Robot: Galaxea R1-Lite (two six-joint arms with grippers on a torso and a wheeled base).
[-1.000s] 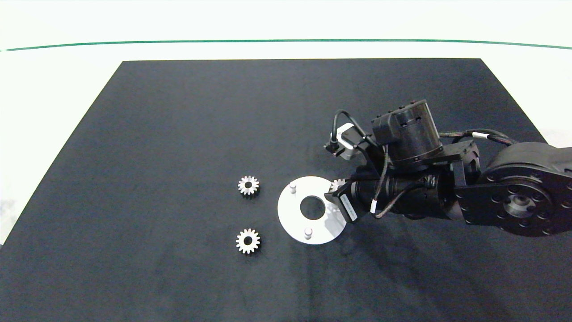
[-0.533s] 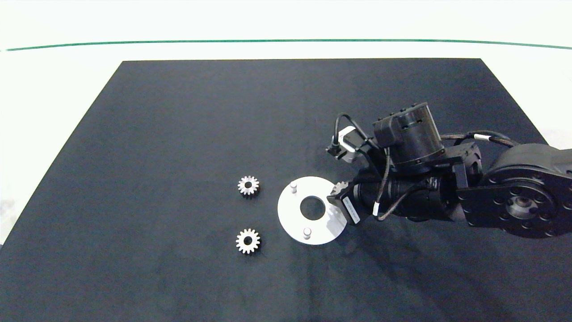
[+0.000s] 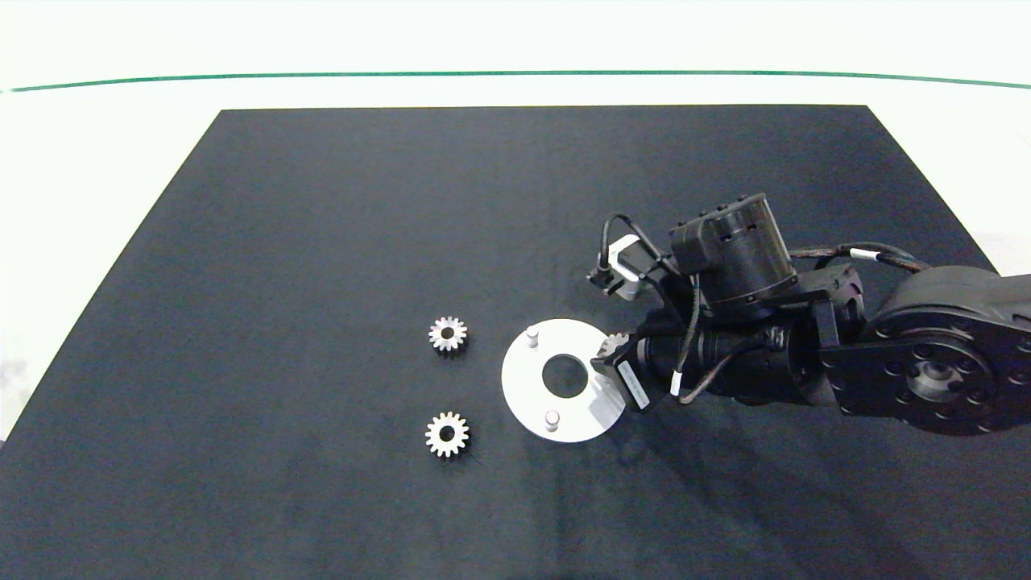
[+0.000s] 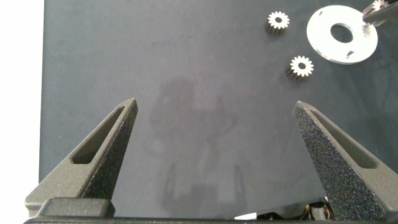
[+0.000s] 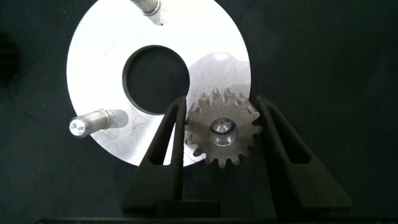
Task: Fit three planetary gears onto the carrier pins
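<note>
A white disc (image 3: 523, 385) lies on the black mat with two bare carrier pins (image 3: 532, 335) (image 3: 552, 419) standing on it. My right gripper (image 3: 610, 356) is at the disc's right edge, shut on a planetary gear (image 5: 222, 135). That gear sits over the third pin (image 5: 222, 126), whose tip shows in its centre hole, and the fingers (image 5: 169, 134) press its teeth from both sides. Two more gears (image 3: 448, 333) (image 3: 447, 433) lie flat left of the disc. My left gripper (image 4: 214, 104) hangs open over bare mat, well away from the disc (image 4: 323, 31).
The black mat (image 3: 322, 242) covers the white table, with a green line near the far edge. The right arm's bulky wrist and cables (image 3: 725, 322) lie over the mat right of the disc.
The right gripper has shifted slightly toward the near-right and lower with the gear. The disc nudged a touch to the right. The two loose gears have not moved.
</note>
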